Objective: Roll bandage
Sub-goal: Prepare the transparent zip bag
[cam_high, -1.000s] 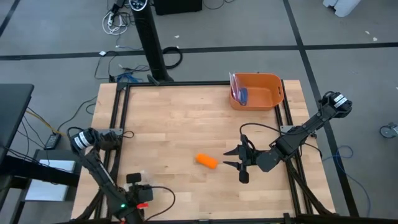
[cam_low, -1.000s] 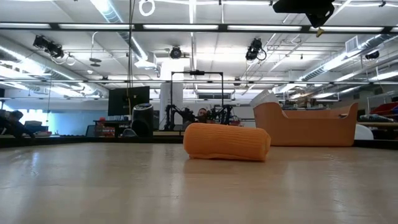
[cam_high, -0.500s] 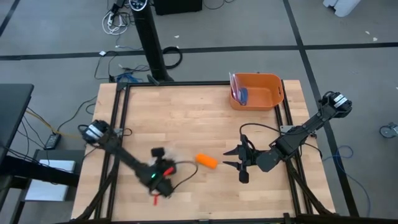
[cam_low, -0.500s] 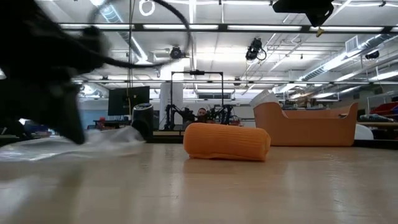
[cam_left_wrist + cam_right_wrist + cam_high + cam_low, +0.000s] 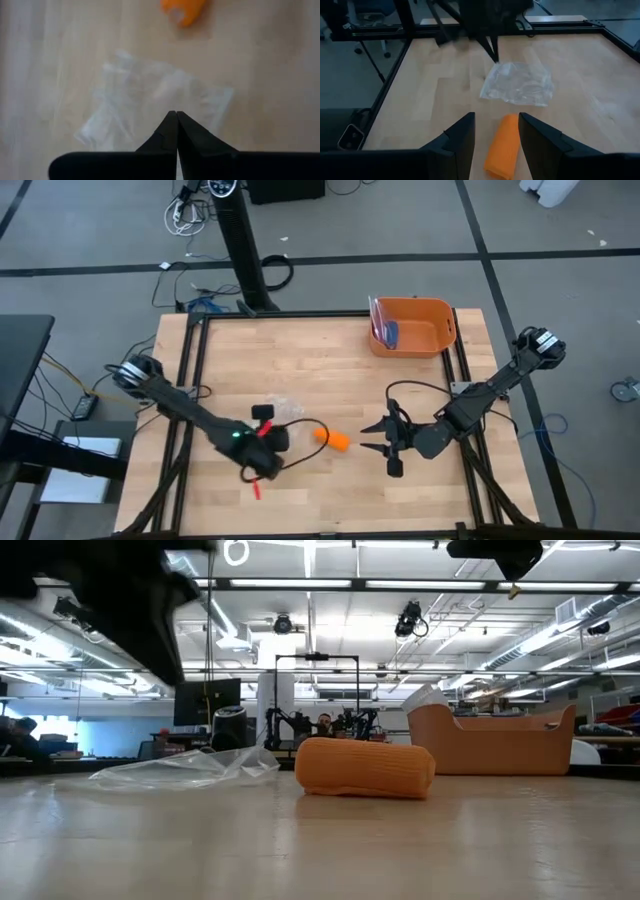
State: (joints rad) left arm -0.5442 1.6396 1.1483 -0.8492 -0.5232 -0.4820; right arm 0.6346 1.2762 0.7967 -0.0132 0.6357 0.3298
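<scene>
Bandage (image 5: 333,439) lying rolled on bench (image 5: 300,370) | left hand (image 5: 176,125) pinched shut over plastic bag (image 5: 155,105), not holding it | right hand (image 5: 496,131) waiting, half-spread, facing roll.

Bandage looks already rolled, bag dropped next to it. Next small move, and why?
Probably ease the right gripper forward and close on the bandage. Its fingers stand open, with the rolled orange cylinder lying between and just ahead of them on the table. The left gripper is shut above the clear plastic bag, which lies beside the roll, so the approach looks free.
</scene>
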